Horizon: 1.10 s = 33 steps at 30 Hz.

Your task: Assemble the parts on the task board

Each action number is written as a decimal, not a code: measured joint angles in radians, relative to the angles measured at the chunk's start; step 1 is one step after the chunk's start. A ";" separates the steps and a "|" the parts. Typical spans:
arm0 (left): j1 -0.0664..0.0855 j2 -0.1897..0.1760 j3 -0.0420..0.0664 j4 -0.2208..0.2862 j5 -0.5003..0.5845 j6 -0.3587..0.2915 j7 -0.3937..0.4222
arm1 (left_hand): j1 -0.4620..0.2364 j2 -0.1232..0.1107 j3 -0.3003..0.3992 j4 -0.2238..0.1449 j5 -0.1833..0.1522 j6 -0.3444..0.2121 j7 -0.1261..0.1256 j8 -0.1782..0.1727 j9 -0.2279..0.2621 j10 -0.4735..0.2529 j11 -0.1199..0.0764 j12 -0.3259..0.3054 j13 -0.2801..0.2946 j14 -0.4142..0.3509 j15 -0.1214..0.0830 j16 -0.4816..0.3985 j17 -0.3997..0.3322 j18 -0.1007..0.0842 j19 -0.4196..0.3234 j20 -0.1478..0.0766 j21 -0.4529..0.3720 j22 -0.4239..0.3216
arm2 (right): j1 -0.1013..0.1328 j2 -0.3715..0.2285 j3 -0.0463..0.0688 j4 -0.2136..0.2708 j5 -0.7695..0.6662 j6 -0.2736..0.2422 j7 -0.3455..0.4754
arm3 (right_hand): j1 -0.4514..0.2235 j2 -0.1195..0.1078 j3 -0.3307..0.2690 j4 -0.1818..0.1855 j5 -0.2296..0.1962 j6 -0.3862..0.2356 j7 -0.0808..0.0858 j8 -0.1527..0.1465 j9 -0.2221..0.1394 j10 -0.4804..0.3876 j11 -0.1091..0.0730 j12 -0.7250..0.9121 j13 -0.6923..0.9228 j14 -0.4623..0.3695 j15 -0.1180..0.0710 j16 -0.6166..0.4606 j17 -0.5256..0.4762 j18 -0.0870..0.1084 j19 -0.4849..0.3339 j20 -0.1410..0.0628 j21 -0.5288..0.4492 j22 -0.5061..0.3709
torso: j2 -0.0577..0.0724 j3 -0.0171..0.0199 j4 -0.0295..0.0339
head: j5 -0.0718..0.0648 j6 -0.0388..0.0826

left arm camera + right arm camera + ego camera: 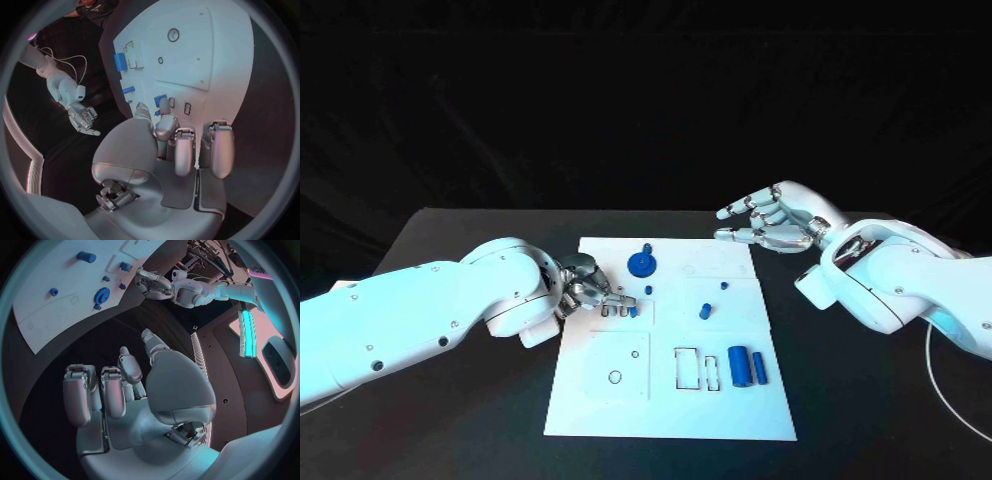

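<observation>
The white task board (675,400) lies in the middle of the table. On it are a blue gear (642,264), small blue pegs (649,290), a blue piece (707,309) and two blue cylinders (747,367). My left hand (589,290) is low over the board's left edge. Its thumb and one finger reach to a small blue part (160,98) beside a slot, and the other fingers are curled; I cannot tell whether the part is pinched. My right hand (769,225) hangs above the board's far right corner, fingers apart and half bent, holding nothing.
Empty rectangular slots (689,368) and round holes (616,377) mark the near half of the board (56,310). A thin white cable (935,380) curves over the black table at the right. Bare table lies on both sides of the board.
</observation>
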State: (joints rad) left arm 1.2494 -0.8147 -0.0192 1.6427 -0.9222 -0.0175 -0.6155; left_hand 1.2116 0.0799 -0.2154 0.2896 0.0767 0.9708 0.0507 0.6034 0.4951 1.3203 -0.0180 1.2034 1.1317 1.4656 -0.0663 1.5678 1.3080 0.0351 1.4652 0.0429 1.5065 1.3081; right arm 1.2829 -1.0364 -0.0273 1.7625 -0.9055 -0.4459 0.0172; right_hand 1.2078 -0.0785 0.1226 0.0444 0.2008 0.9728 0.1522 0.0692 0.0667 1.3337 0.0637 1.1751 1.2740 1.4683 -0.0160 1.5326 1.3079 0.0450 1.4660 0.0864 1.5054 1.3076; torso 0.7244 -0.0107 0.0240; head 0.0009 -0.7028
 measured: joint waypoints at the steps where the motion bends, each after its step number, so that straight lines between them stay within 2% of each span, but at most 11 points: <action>1: 0.001 0.006 0.000 -0.003 -0.009 0.003 -0.011 | -0.005 0.004 -0.004 0.002 -0.004 -0.003 -0.003 0.005 0.008 0.000 0.000 0.004 0.004 0.000 0.000 0.000 0.000 -0.004 0.000 0.000 0.004 0.000 | 0.000 0.000 0.000 -0.001 0.002 0.000 0.000 | 0.000 0.000 0.000 0.000 0.000 0.000 0.000 0.000 0.000 0.000 0.000 0.000 0.000 0.000 0.000 0.000 0.000 0.000 0.000 0.000 0.000 0.000 | 0.000 0.0005 -0.0003 | 0.000 -0.001; 14: 0.009 0.106 -0.002 -0.091 -0.065 0.016 -0.069 | -0.037 0.013 -0.033 0.003 -0.013 -0.017 -0.003 0.035 0.054 0.008 0.000 0.015 0.021 0.003 -0.003 0.000 0.000 -0.004 0.000 0.000 0.011 0.000 | 0.000 0.012 -0.001 -0.022 0.014 0.012 -0.008 | 0.004 0.004 -0.005 0.000 0.006 0.000 0.000 0.000 0.000 -0.003 0.004 -0.007 -0.007 0.000 0.000 0.000 0.000 0.000 0.000 0.000 -0.004 0.000 | 0.001 -0.0006 -0.0005 | 0.002 -0.009; 33: 0.015 0.159 -0.003 -0.152 -0.077 0.108 -0.080 | -0.042 0.019 -0.038 0.002 -0.013 -0.021 -0.007 0.039 0.066 0.008 0.000 0.015 0.024 0.000 -0.007 0.000 0.000 -0.004 0.000 0.000 0.015 0.000 | 0.000 0.014 -0.001 -0.028 0.016 0.023 -0.014 | 0.004 0.003 -0.008 0.003 0.012 0.000 0.000 0.000 0.000 -0.007 0.000 -0.007 -0.009 0.000 0.000 0.000 0.000 0.000 0.000 0.000 -0.004 0.000 | 0.002 -0.0011 -0.0023 | 0.000 -0.022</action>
State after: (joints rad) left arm 1.2642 -0.6552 -0.0218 1.4910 -0.9989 0.0901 -0.6958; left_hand 1.1693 0.0985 -0.2536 0.2921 0.0638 0.9498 0.0440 0.6421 0.5608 1.3279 -0.0183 1.2183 1.1556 1.4655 -0.0732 1.5678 1.3076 0.0313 1.4651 0.0430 1.5219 1.3078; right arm 1.2832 -1.0223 -0.0281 1.7347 -0.8897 -0.4228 0.0033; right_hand 1.2120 -0.0750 0.1144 0.0470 0.2128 0.9728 0.1522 0.0691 0.0667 1.3268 0.0638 1.1686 1.2650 1.4683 -0.0160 1.5326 1.3075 0.0450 1.4660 0.0863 1.5018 1.3073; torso 0.7269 -0.0118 0.0217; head 0.0009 -0.7248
